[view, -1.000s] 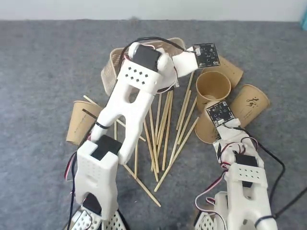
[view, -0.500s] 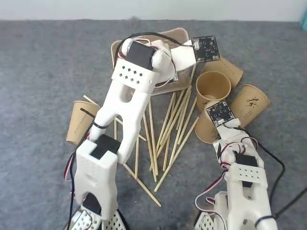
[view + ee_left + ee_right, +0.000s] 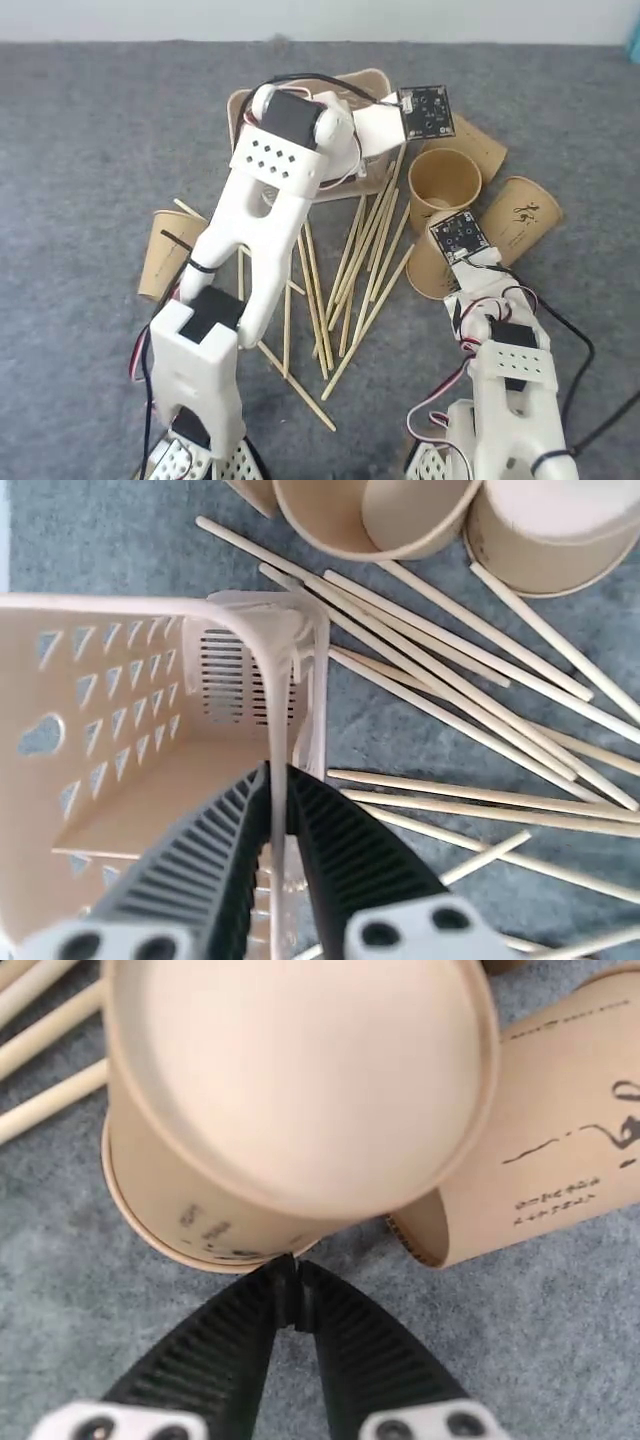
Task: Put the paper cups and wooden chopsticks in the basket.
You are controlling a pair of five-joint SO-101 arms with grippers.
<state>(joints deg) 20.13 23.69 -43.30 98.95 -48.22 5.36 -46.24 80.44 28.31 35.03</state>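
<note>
left cup (image 3: 165, 255): on its side on the grey mat (image 3: 90, 150), left of the left arm, well apart from the other cups.
left gripper (image 3: 278, 777): jaws pinched narrow on a thin wall of the basket (image 3: 110, 710), near a corner.
basket: beige, slotted, at the far middle of the mat, largely under the left arm's wrist.
chopsticks (image 3: 345, 265): loose fan on the mat between the arms, far ends just beside the basket.
upright cup (image 3: 445, 178): mouth up, right of the chopsticks.
rear cup (image 3: 480, 145): on its side behind the upright cup.
right cup (image 3: 520, 215): on its side, farthest right.
near cup (image 3: 425, 268): under the right wrist.
right gripper (image 3: 296, 1272): jaws closed together, nothing between them, tips just at the near cup's edge.
</note>
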